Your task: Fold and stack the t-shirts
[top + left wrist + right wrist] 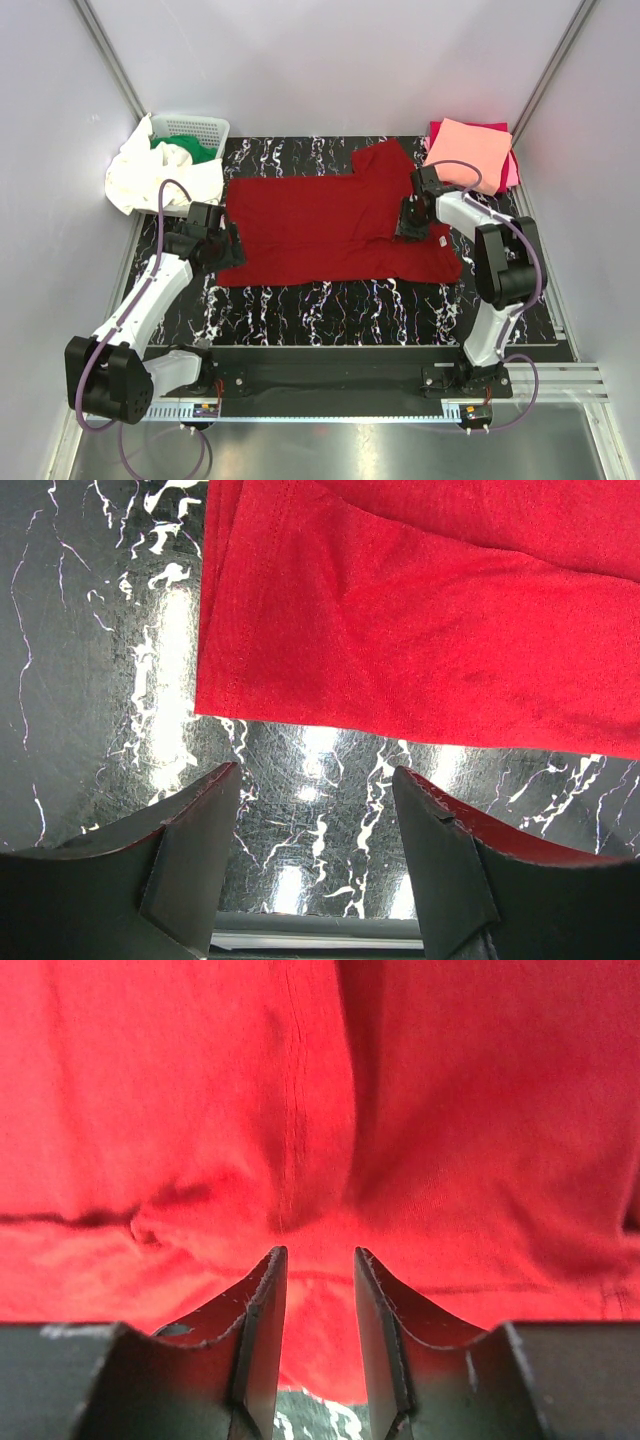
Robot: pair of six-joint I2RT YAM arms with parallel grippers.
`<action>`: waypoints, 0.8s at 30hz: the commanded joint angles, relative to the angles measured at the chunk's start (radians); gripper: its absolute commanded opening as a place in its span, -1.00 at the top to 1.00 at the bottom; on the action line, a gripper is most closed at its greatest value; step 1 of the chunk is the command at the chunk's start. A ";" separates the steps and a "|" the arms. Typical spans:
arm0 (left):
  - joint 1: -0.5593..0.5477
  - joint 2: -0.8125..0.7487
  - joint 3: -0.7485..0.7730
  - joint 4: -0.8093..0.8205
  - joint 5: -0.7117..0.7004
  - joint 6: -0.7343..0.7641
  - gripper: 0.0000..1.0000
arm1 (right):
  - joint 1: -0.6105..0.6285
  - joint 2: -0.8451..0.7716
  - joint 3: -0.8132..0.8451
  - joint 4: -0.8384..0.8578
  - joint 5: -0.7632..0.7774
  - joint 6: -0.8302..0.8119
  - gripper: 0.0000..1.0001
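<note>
The dark red t-shirt (320, 225) lies spread flat on the black marbled mat (330, 300). My left gripper (222, 245) is open and empty, low over the mat just off the shirt's left corner (300, 630); in the left wrist view (315, 780) only mat shows between its jaws. My right gripper (410, 222) sits on the shirt's right side near a sleeve; in the right wrist view (320, 1255) its jaws stand narrowly apart with red cloth (320, 1110) between and ahead. A folded salmon pink shirt (468, 150) lies on a magenta one (512, 170).
A white lattice basket (195, 128) stands at the back left with the green shirt (185, 150) in it and the white shirt (150, 175) draped over its front. Grey walls close in on both sides. The mat's front strip is bare.
</note>
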 commanded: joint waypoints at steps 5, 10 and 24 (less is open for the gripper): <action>-0.004 -0.020 -0.003 0.028 0.016 0.012 -0.34 | 0.000 0.110 0.121 0.023 -0.035 0.002 0.22; -0.004 -0.021 -0.003 0.028 0.016 0.014 -0.34 | 0.000 0.182 0.218 0.000 -0.044 -0.001 0.22; -0.004 0.000 -0.005 0.022 0.002 0.012 -0.34 | 0.008 0.408 0.598 0.023 -0.345 0.012 0.15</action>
